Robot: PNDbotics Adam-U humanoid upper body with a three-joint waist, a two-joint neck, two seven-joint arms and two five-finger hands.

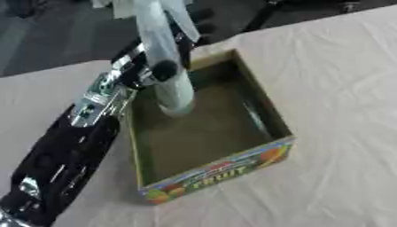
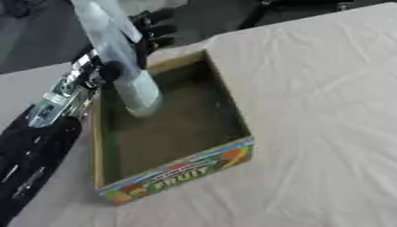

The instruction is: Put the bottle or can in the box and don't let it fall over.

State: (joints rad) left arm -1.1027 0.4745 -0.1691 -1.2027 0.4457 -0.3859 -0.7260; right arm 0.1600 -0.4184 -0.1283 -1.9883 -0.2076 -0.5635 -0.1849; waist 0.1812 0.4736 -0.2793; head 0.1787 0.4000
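Note:
A tall pale, see-through bottle (image 1: 167, 62) hangs tilted over the far left part of an open cardboard box (image 1: 267, 106). Its lower end is down inside the box, near the floor. My left hand (image 1: 167, 48) is shut on the bottle's middle, with dark fingers wrapped round it and the thumb on the near side. The arm comes in from the lower left along the box's left wall. The box has brown inner walls and a colourful front panel (image 2: 182, 173) printed with fruit. Whether the bottle's base touches the box floor I cannot tell. My right hand shows in no view.
The box stands on a table under a cream cloth (image 1: 341, 88), which is wrinkled to the right. The table's far edge (image 1: 46, 71) runs behind the box, with dark floor beyond. My left forearm (image 1: 70, 146) lies close against the box's left side.

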